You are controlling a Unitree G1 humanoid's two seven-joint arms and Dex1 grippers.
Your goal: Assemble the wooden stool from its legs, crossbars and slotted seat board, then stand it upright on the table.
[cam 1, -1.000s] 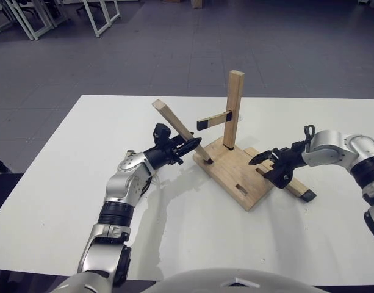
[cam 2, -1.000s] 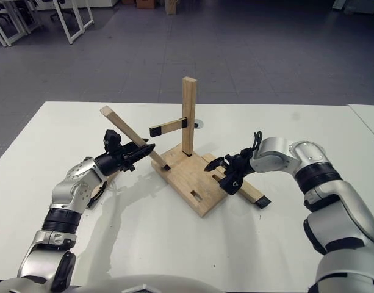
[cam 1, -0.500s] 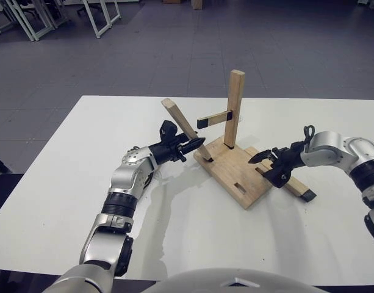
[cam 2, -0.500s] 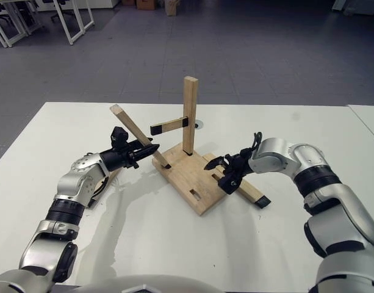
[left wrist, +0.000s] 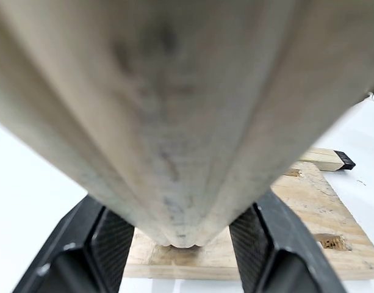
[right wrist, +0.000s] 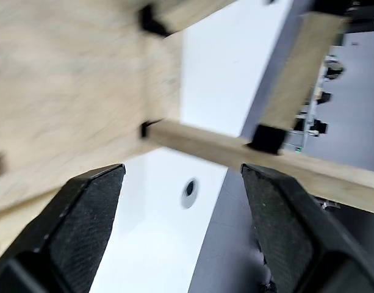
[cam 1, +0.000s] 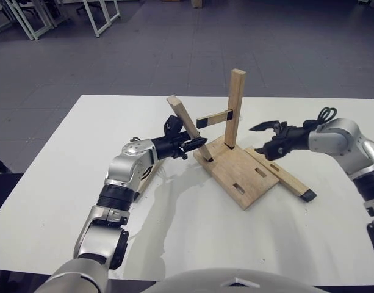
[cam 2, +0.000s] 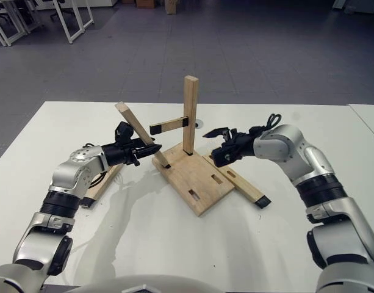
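The slotted seat board (cam 1: 241,174) lies flat around the middle of the worktop (cam 1: 64,201), somewhat nearer its far edge. One leg (cam 1: 234,110) stands upright in a slot at the board's far corner. A crossbar (cam 1: 214,118) juts from it toward the left edge.

A second leg (cam 1: 185,122) leans at the board's left corner with its foot at the slot. My left end effector (cam 1: 196,144) is clamped on its lower half, and my left wrist view shows a finger (left wrist: 107,238) pressing either side of the wood. Over the last second I have swung this leg steeper, though it is not yet vertical. I judge it is being levered into its slot and is not fully seated.

My right end effector (cam 1: 258,140) has lifted off the loose leg (cam 1: 291,183), which lies along the board's right side. It now hovers with its jaws apart above that side of the board, pointing toward the upright leg. I read this as a move to steady the assembly or take the crossbar.

Another wooden piece (cam 2: 104,178) lies under my left forearm, toward the left edge. The stool is well short of done.
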